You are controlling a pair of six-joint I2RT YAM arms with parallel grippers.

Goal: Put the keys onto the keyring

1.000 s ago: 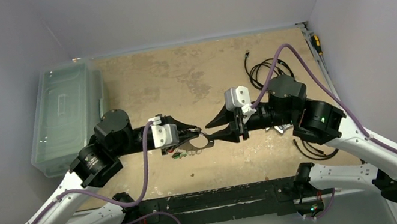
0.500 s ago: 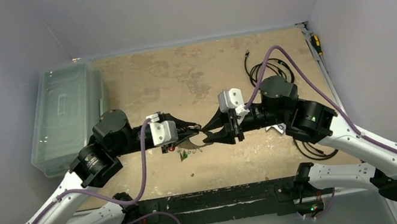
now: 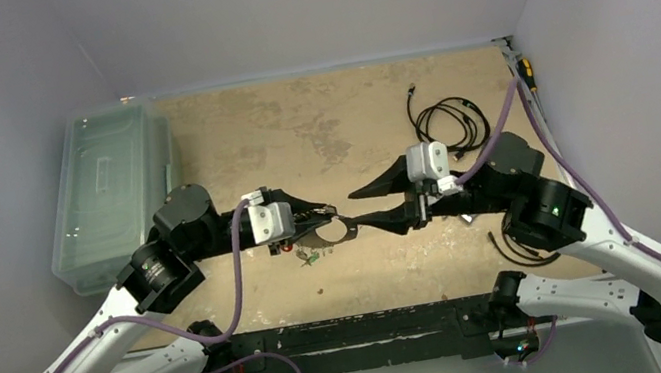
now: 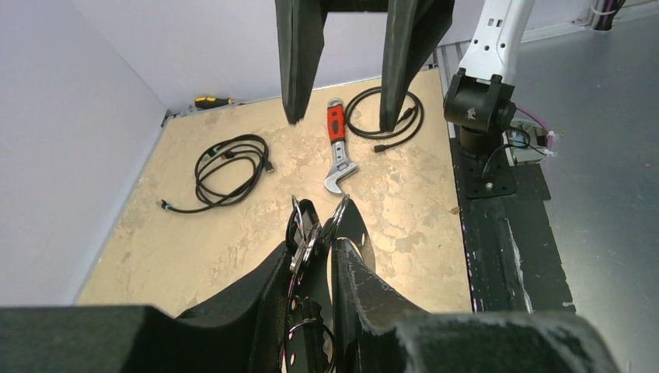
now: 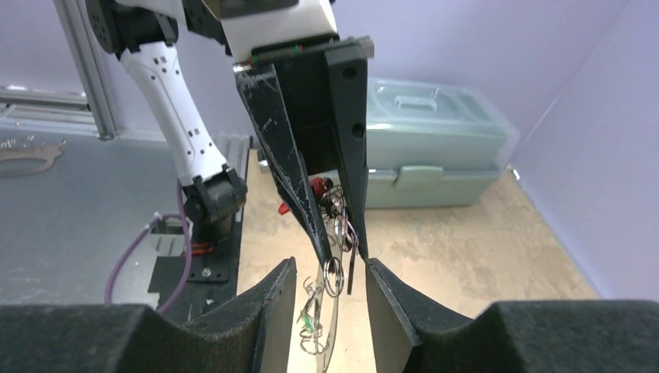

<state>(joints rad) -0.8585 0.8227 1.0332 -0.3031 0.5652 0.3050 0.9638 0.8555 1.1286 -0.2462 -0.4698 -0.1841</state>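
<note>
My left gripper point(image 3: 332, 217) point(image 4: 315, 242) is shut on the keyring point(image 3: 338, 234) point(image 4: 356, 233), a flat loop that looks dark here and sticks out past the fingertips. Small silver split rings point(image 4: 305, 233) point(image 5: 333, 276) hang with it in the grip, and a red key head point(image 5: 317, 186) shows behind them. A green-headed key point(image 3: 309, 257) point(image 5: 311, 318) hangs just below. Facing it, my right gripper point(image 3: 357, 208) point(image 5: 330, 268) is open, its fingertips standing either side of the keyring's tip without touching it.
A clear plastic box point(image 3: 110, 193) stands at the left. A coiled black cable point(image 3: 447, 116) lies at the back right and another cable point(image 3: 520, 251) at the front right. A red-handled wrench point(image 4: 338, 151) lies under the right arm. A yellow screwdriver point(image 3: 526, 73) rests by the right wall.
The right gripper has opened wider and drawn back to the right, away from the left gripper's tip. The left gripper has kept its place and its hold.
</note>
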